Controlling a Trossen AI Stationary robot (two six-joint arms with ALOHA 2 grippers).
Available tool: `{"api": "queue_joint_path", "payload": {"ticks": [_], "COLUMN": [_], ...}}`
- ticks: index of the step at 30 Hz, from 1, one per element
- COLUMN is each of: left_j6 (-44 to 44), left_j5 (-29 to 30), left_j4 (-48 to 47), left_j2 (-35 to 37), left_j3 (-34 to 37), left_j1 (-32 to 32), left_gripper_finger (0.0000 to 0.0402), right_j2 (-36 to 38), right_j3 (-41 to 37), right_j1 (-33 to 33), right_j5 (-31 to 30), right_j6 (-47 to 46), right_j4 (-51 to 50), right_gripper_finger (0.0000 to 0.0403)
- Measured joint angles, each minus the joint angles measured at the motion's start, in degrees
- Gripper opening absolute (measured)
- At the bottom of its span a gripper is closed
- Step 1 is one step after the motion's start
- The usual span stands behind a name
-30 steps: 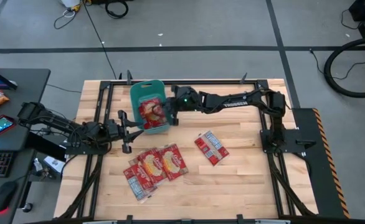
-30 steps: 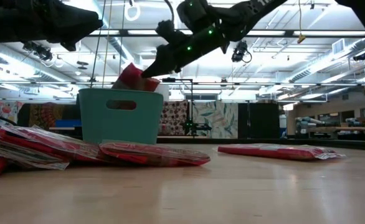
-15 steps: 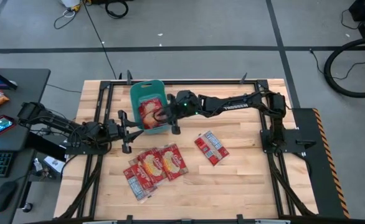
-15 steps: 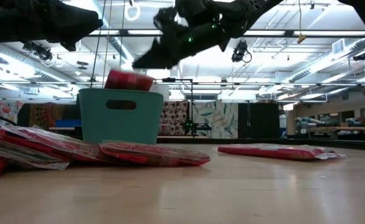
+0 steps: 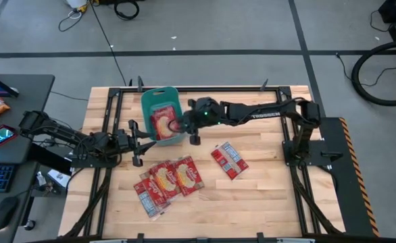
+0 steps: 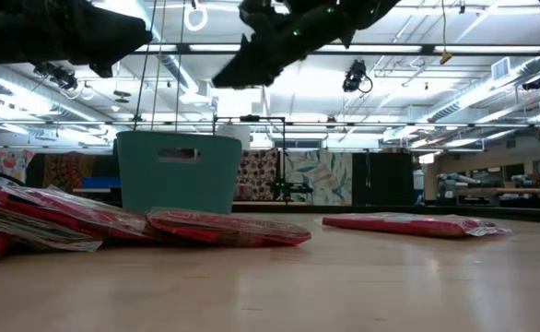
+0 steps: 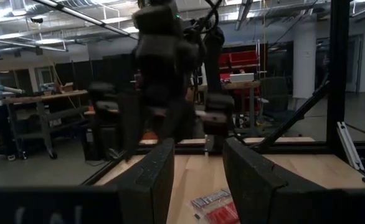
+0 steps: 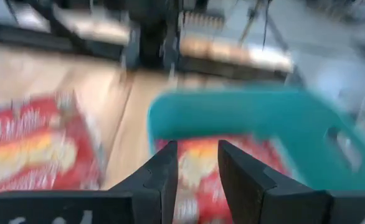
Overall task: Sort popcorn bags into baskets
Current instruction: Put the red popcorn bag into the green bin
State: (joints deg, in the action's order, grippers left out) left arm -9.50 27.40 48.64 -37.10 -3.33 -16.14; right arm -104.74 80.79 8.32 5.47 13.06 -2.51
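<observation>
- Right gripper [image 5: 178,125] hangs above the near edge of the tub [image 5: 146,101], jaws parted and empty; the right wrist view shows nothing between its fingers [image 8: 162,176].
- Bag [image 5: 161,121] lies flat inside the tub, picture side up, so this drop looks done.
- Best next move, by my reading: keep the gripper clear of the tub rim while swinging across, so it does not catch the rim or shift the tub.
- Single bag [image 5: 228,160] sits alone on the table, well apart from the rest and nearest the right arm; it seems the easy next pick.
- Pile of bags [image 5: 169,182] overlaps on the table in front of the tub; a pinch on one exposed edge would avoid lifting two at once.
- Left gripper [image 5: 137,141] waits raised just beside the tub, jaws apart, holding nothing.
- Tub holds at least one bag; whether more lie under it cannot be told.
</observation>
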Motion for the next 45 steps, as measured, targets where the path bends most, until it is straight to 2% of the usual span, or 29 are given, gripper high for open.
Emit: {"api": "queue_joint_path", "payload": {"ticks": [6, 12, 19, 26, 33, 39, 45], "left_j6": [1.11, 1.42, 1.67, 2.93, 2.99, 3.13, 3.32], "left_j5": [0.01, 0.01, 0.02, 0.02, 0.02, 0.02, 0.02], "left_j4": [-0.16, -0.15, -0.12, -0.21, -0.56, -0.53, -0.52], "left_j2": [-0.02, -0.02, -0.02, -0.02, -0.02, -0.02, 0.00], "left_j3": [0.00, -0.02, -0.02, -0.02, -0.07, -0.09, -0.09], "left_j1": [0.00, 0.00, 0.00, 0.00, 0.00, 0.02, 0.00], "left_gripper_finger": [0.0144, 0.0144, 0.0144, 0.0144, 0.0144, 0.0144, 0.0144], "right_j2": [0.03, 0.02, -0.69, -1.15, -3.89, -8.82, -11.03], "right_j3": [0.00, 0.00, -0.05, -0.10, -1.27, -1.31, -1.35], "right_j1": [-2.81, -7.19, -12.92, -18.38, -24.80, -28.31, -29.31], "right_j5": [-5.63, -16.69, -18.12, -21.45, -27.80, -32.36, -33.60], "right_j6": [-4.44, -12.76, -19.24, -34.45, -47.68, -51.09, -55.09], "right_j4": [-13.91, -25.81, -36.32, -44.85, -46.45, -47.60, -51.26], "right_gripper_finger": [0.0119, 0.0119, 0.0124, 0.0180, 0.0227, 0.0229, 0.0229]}}
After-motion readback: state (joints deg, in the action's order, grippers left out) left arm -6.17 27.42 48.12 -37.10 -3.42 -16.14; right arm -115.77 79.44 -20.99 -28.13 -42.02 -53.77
